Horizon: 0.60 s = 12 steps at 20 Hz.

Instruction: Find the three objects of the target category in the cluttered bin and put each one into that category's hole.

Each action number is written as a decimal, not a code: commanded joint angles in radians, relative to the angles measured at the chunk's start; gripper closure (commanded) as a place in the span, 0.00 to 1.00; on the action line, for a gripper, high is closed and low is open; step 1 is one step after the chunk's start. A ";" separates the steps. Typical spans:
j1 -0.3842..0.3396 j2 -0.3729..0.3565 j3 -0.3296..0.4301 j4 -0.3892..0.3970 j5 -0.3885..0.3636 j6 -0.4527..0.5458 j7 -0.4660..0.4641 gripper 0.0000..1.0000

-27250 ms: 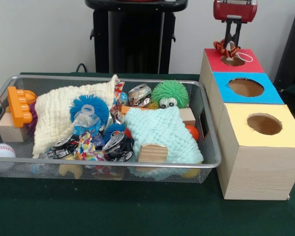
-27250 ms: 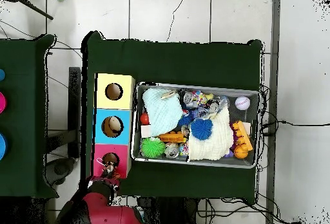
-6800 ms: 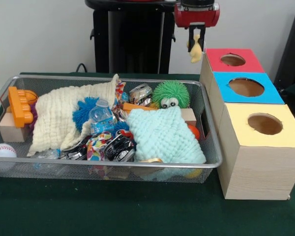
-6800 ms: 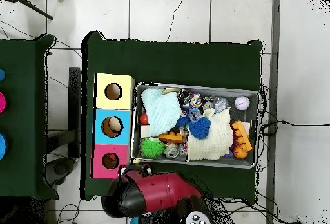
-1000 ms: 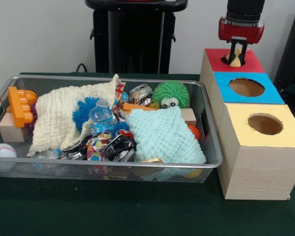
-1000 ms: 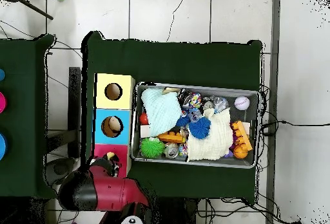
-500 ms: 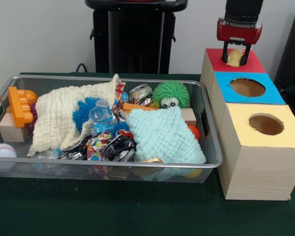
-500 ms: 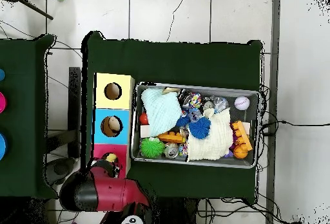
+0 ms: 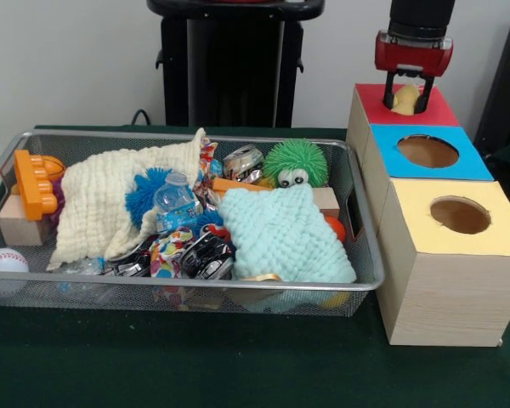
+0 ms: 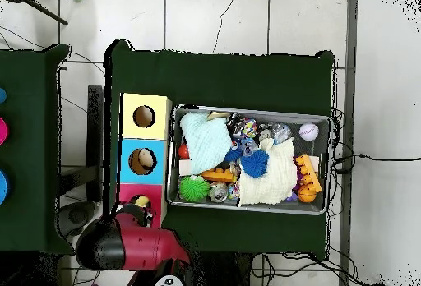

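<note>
A small yellow toy [image 9: 405, 99] sits at the mouth of the red hole [image 9: 393, 104], on the far box at the right, with your gripper [image 9: 405, 93] directly above it, fingers spread to either side and apparently not gripping. You look to be at the drop-off step. Next, lift clear and return left to the wire bin [image 9: 365, 255] to search under the cloths.

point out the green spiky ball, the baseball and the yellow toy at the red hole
green spiky ball [image 9: 296, 160], front view, top of its spikes
baseball [image 9: 2, 262], front view, its middle
yellow toy [image 9: 403, 99], front view, its body between the fingers
</note>
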 commanded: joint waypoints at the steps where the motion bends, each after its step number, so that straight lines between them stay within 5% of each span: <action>1: -0.014 -0.068 0.033 -0.080 0.016 0.079 0.148 0.00; 8: -0.022 -0.099 0.030 -0.078 0.002 0.123 0.132 0.00; 9: -0.027 -0.103 0.036 -0.070 0.008 0.121 0.139 1.00; 12: -0.025 -0.102 0.033 -0.069 0.005 0.113 0.137 1.00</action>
